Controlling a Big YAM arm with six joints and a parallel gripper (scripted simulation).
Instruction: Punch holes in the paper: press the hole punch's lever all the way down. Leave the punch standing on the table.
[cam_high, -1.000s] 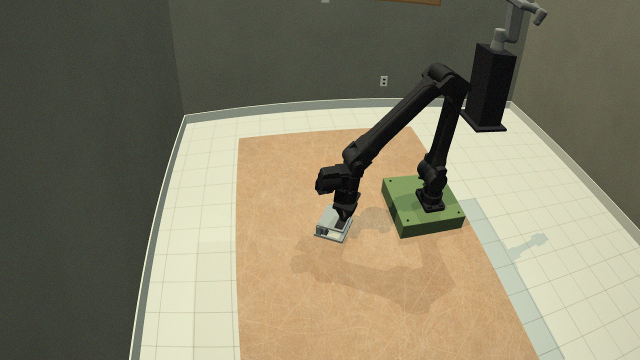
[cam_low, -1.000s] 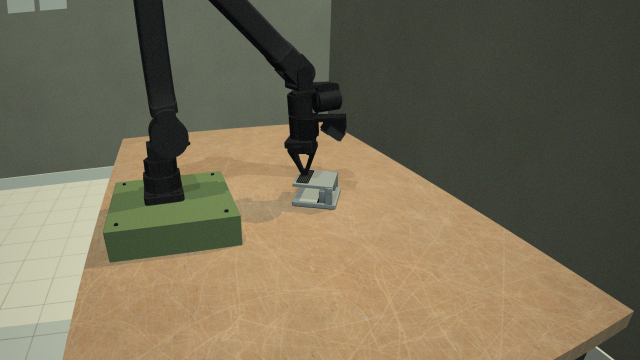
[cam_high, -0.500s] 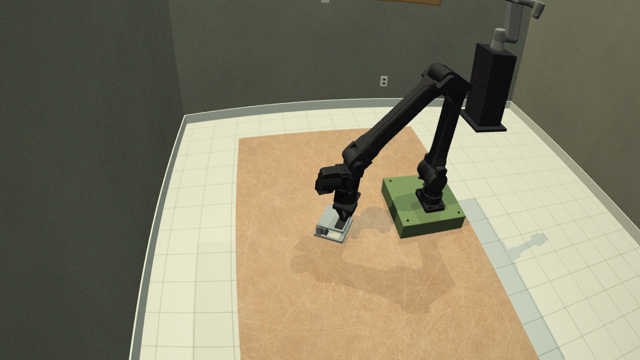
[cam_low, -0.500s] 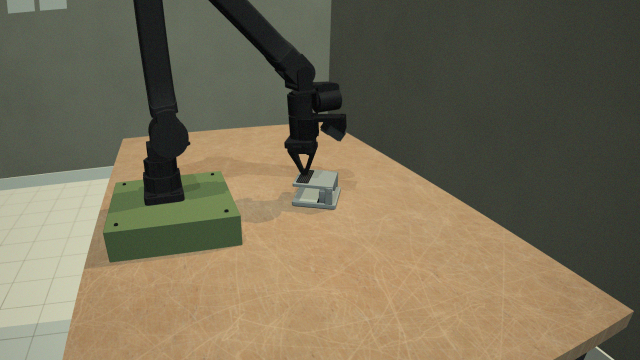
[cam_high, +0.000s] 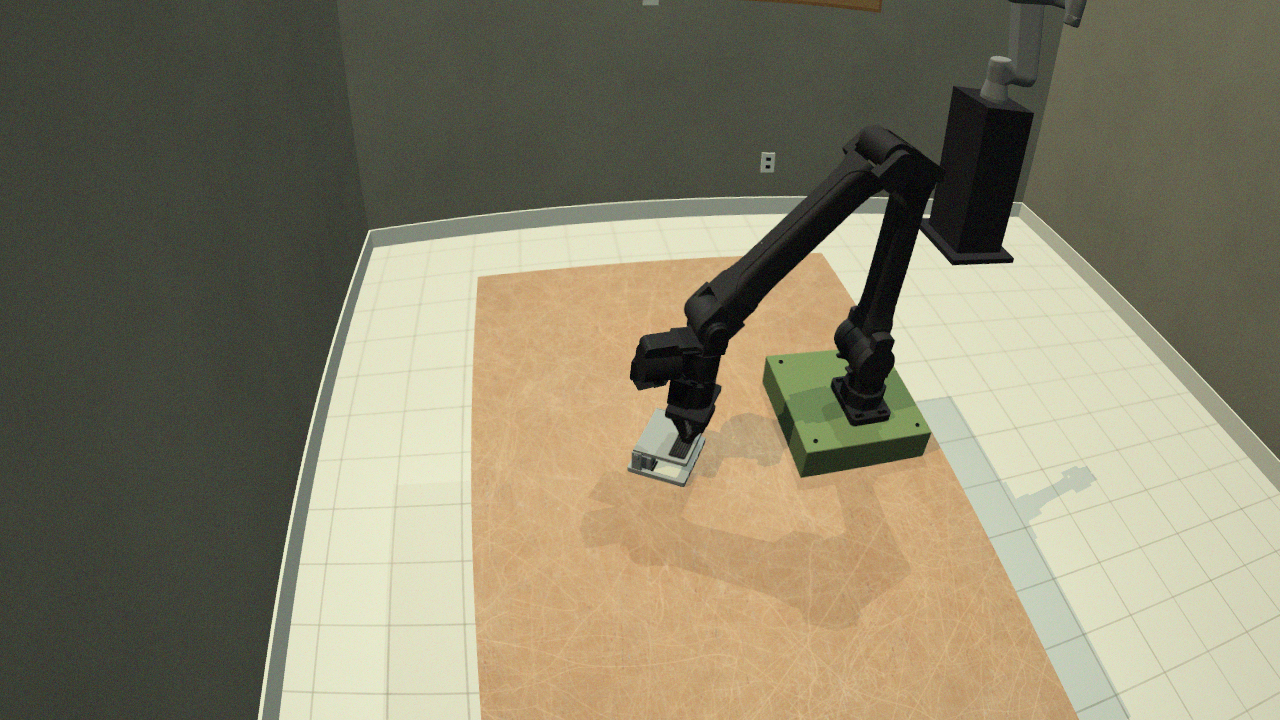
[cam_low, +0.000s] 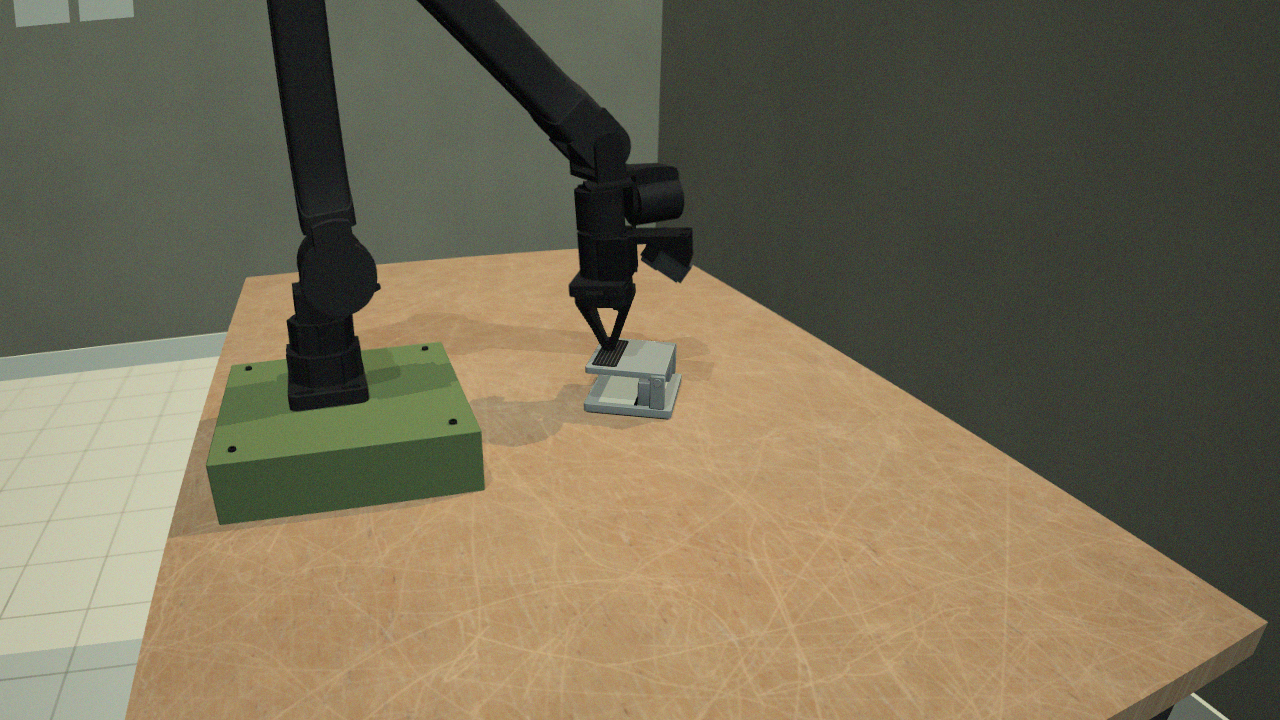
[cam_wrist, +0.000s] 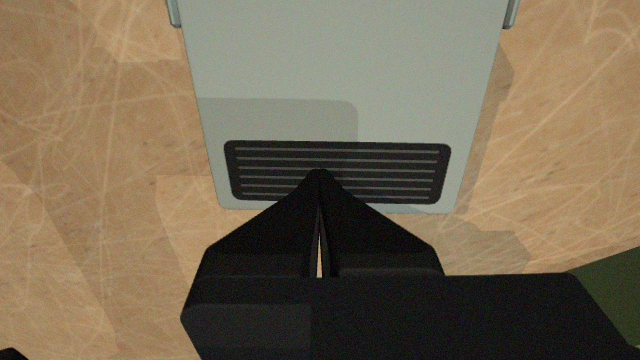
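Observation:
The grey hole punch (cam_low: 632, 379) stands upright on the wooden table, also seen in the top view (cam_high: 665, 452). Its flat grey lever (cam_wrist: 340, 95) has a black ribbed pad (cam_wrist: 337, 171) at the near end. In the exterior view the lever sits raised above the base, with a gap between them. My gripper (cam_wrist: 319, 181) is shut and empty, pointing straight down, its tips on or just above the ribbed pad (cam_low: 611, 347). I see no paper in any view.
The arm's green base block (cam_low: 344, 429) stands on the table left of the punch, also seen in the top view (cam_high: 844, 411). The table's far edge runs behind the punch, near a dark wall. A tall black pedestal with a grey arm on it stands beyond the table.

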